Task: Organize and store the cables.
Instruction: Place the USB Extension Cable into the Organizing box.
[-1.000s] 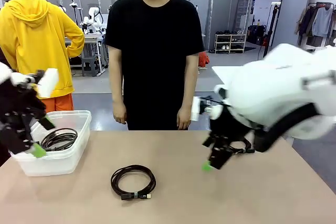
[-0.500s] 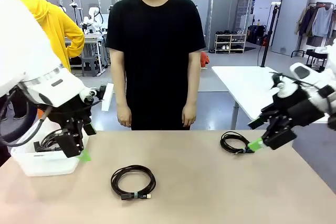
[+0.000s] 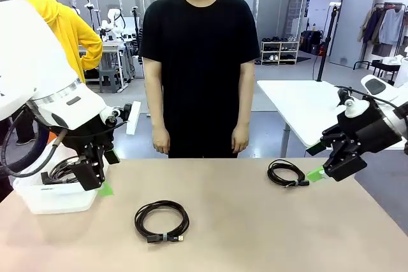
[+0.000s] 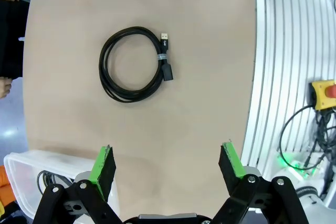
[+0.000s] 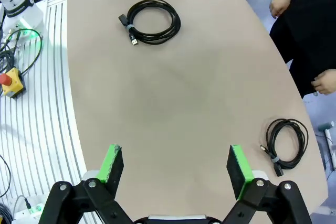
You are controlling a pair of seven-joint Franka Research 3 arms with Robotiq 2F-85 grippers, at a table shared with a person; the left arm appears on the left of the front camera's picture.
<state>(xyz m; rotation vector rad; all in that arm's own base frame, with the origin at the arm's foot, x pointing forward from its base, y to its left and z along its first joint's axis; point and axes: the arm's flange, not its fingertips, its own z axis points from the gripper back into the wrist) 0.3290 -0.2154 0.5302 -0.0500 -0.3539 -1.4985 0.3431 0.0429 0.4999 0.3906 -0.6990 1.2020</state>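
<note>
Across the tan counter, a person in a black shirt stands at the far edge with both hands hanging at the sides. On the counter's left end sits a clear plastic bin with one coiled black cable inside. A larger tied coil lies near the middle front, well apart from a smaller coil toward the far right. By the bin's inner side, partly covering it, the left claw points down, fingers spread and empty. Just beside the smaller coil, the right claw hangs tilted, likewise spread and holding nothing.
</note>
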